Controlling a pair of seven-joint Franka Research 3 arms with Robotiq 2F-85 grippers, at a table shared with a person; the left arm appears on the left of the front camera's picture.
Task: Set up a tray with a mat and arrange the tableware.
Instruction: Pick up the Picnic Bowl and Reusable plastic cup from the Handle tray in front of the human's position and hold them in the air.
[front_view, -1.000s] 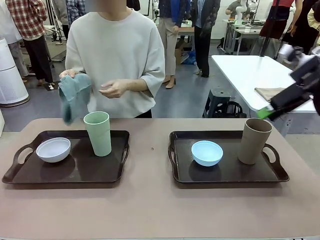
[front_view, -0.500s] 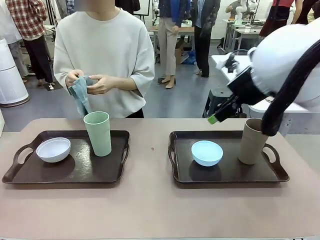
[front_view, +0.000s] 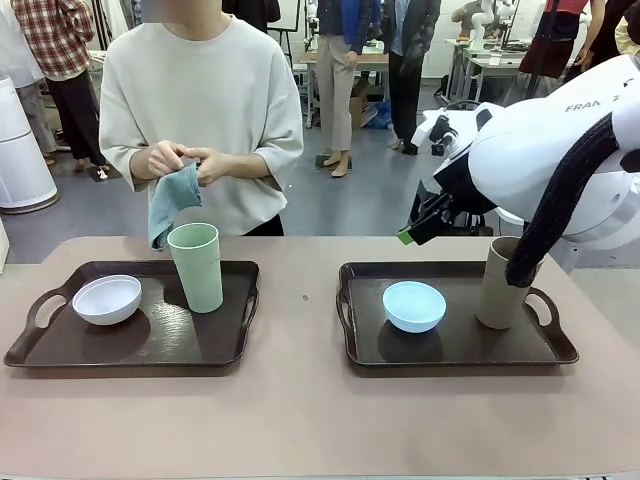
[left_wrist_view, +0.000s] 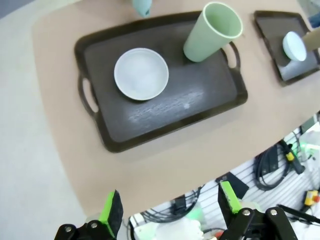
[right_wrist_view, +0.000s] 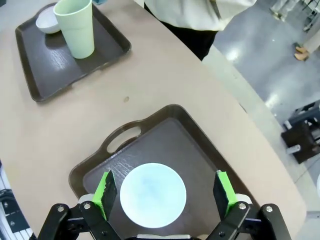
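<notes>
My left gripper (left_wrist_view: 170, 202) hangs wide open, well above the table (left_wrist_view: 165, 165). Ahead of it: dark tray (left_wrist_view: 150, 131), white bowl (left_wrist_view: 141, 73) slightly left, green cup (left_wrist_view: 212, 32) farther right.

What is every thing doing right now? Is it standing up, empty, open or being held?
white bowl: upright, empty, on left tray.
pale green cup: upright, empty, on left tray.
light blue bowl: upright, empty, on right tray.
tan-brown cup: upright, on right tray.
cloth: hanging, held by person's hands.
left claw: open, empty.
right claw: open, empty, above light blue bowl.
</notes>
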